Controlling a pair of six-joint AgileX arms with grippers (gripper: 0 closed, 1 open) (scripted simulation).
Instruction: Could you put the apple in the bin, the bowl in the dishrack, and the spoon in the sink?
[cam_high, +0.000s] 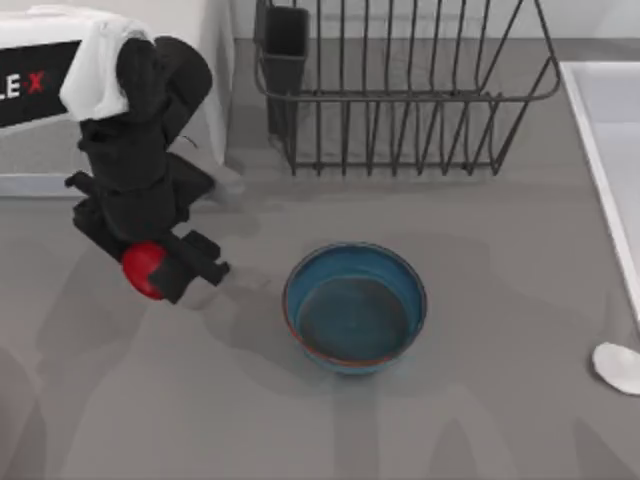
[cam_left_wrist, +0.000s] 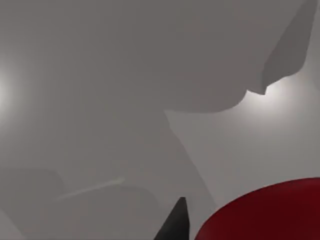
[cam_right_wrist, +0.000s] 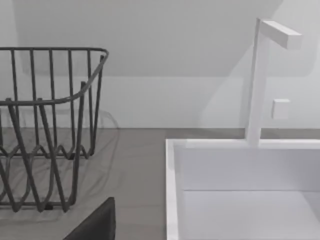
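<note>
Left gripper (cam_high: 165, 268) is clamped on the small, glossy red apple (cam_high: 143, 270), black fingers pressed to either side of it, over the grey table (cam_high: 470, 420) at the left. In the left wrist view that red curve (cam_left_wrist: 265, 212) bulges right at the lens with one dark fingertip (cam_left_wrist: 175, 222) beside it, bare table beneath.

No bin can be seen, so which way the apple must travel cannot be told from here; my guess is the carry heads off the table's left, since this arm already sits there.

Out from the gripper: the round blue glazed bowl with its reddish-brown rim (cam_high: 355, 308) stands upright mid-table, to the right of the apple and apart from it. Behind the bowl, the black wire dishrack (cam_high: 400, 95) with its dark cutlery cup, nothing in it yet. Far right, the pale white-grey basin of the sink (cam_high: 600, 130), and near its front corner the small pale spoon (cam_high: 617, 367) lies on the table, outside the basin.

The right wrist view looks at rack (cam_right_wrist: 50, 125) and sink (cam_right_wrist: 172, 190); the right arm is nearer the spoon.
</note>
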